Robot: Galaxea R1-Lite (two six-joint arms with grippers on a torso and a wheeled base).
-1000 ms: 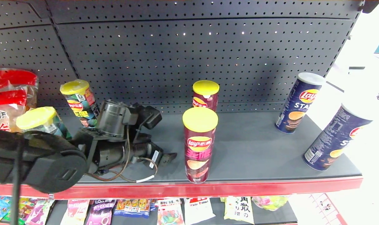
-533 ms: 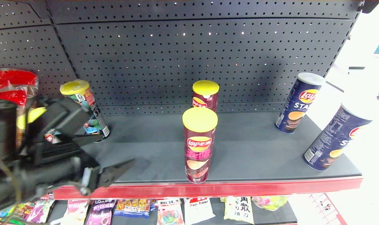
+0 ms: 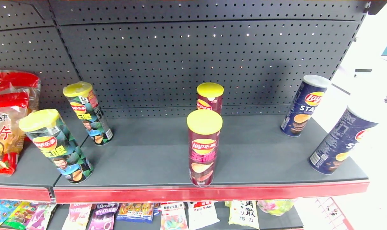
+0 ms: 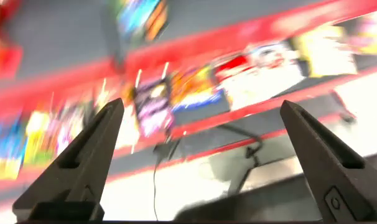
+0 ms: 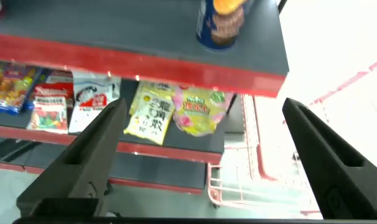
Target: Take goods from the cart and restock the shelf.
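1. The middle front can (image 3: 203, 150) stands at the front edge of the shelf (image 3: 251, 153).
2. Right behind it stands the middle rear can (image 3: 209, 97).
3. To its left stand the left front can (image 3: 57, 147) and the left rear can (image 3: 87, 111), with snack bags (image 3: 5, 127) beyond them.
4. To its right stand the right rear can (image 3: 303, 105) and the right front can (image 3: 340, 143).
5. Below it, packets (image 3: 172, 217) lie on the lower shelf (image 3: 276, 220).

The front purple chip can (image 3: 203, 150) has a round red and yellow logo with writing on it. The dark blue can (image 3: 303, 107) has the same kind of logo over big white letters. The bag (image 3: 2, 127) on the left has big red characters. A pale packet (image 3: 244, 213) below has black characters.
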